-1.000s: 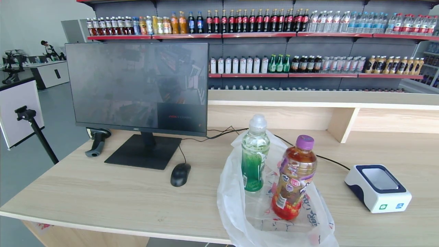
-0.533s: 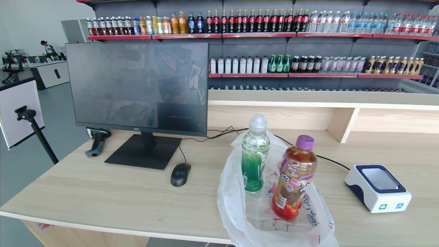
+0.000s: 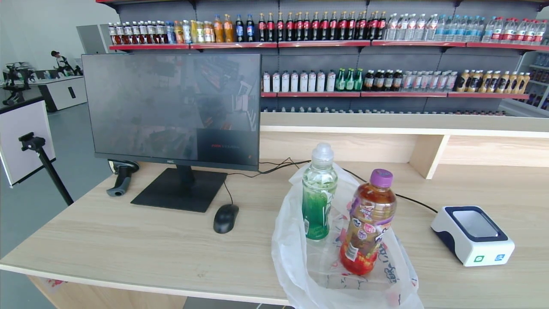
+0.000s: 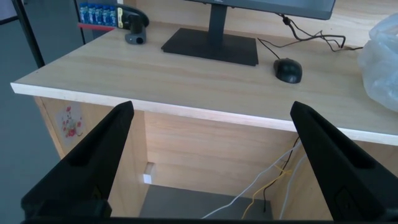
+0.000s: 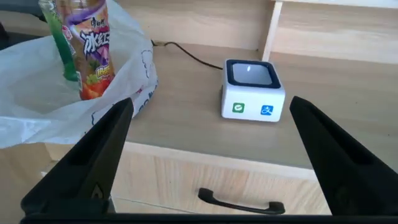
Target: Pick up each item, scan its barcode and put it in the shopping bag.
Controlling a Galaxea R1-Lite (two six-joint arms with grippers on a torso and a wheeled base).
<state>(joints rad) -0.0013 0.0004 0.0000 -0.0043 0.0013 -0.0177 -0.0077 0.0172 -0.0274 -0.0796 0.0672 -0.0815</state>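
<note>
Found green-labelled bottle [image 3: 317,201] and purple-capped bottle [image 3: 369,223] upright in the shopping bag [image 3: 291,257] on the worktop [image 3: 150,249], scanner [image 3: 472,235] nearby. Saw left claw [image 4: 211,104] and right claw [image 5: 211,101] spread wide, empty.

Shop: stocked drink shelves [image 3: 326,43], checkout scanner [image 3: 472,234]

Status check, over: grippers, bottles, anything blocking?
Left gripper open, empty. Right gripper open, empty. Green bottle and purple-capped bottle upright amid the shopping bag folds. Scanner unobstructed.
</note>
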